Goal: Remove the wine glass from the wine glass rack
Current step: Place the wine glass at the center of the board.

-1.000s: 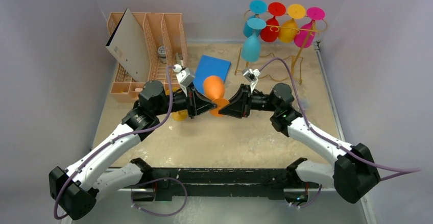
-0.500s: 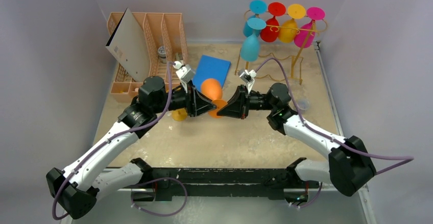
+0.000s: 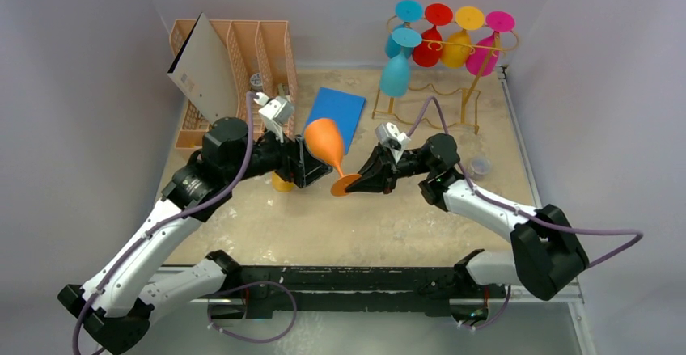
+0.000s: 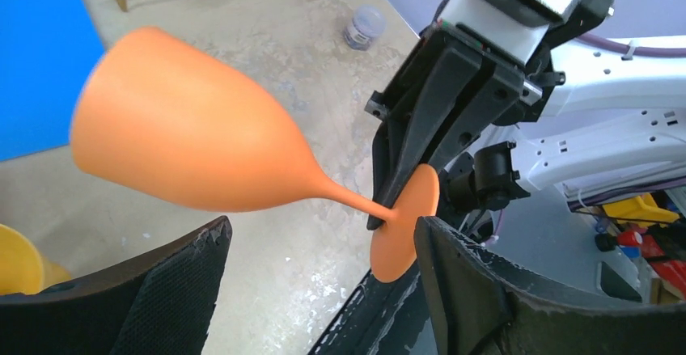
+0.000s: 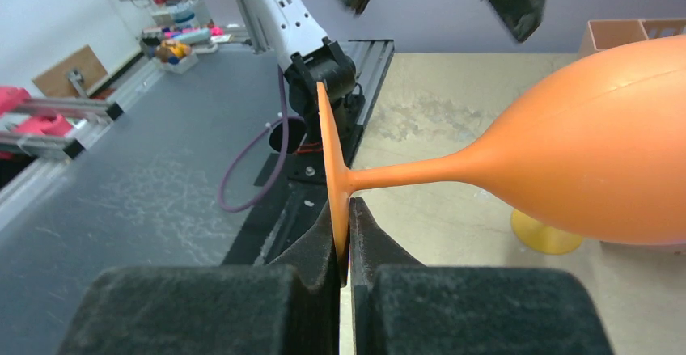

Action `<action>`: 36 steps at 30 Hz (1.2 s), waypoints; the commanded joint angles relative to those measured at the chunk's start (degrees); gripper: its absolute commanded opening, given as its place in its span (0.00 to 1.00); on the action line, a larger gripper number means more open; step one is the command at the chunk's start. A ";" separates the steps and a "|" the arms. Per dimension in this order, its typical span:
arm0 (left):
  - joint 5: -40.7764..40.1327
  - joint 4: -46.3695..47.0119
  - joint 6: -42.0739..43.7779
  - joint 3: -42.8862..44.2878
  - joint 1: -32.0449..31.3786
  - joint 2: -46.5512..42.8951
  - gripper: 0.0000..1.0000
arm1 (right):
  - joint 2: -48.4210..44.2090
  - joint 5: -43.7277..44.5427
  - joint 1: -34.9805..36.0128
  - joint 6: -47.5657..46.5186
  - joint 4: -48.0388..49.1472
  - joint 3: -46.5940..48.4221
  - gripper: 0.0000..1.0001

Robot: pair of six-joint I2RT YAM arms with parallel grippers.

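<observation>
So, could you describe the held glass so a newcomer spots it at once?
Look over the table's middle. An orange glass hangs sideways, its foot pinched by the right gripper. It alone is orange; the rack's glasses are blue, red, yellow and pink.

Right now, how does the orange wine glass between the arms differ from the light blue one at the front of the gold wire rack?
The orange wine glass lies sideways in the air, its foot pinched by the right gripper; the light blue wine glass hangs bowl-down from the gold wire rack, untouched. Both are opaque stemmed glasses.
</observation>
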 commanded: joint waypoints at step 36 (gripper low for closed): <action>47.63 -0.15 6.34 19.31 15.29 20.78 0.79 | -15.75 -2.56 0.25 -3.51 11.04 -12.02 0.00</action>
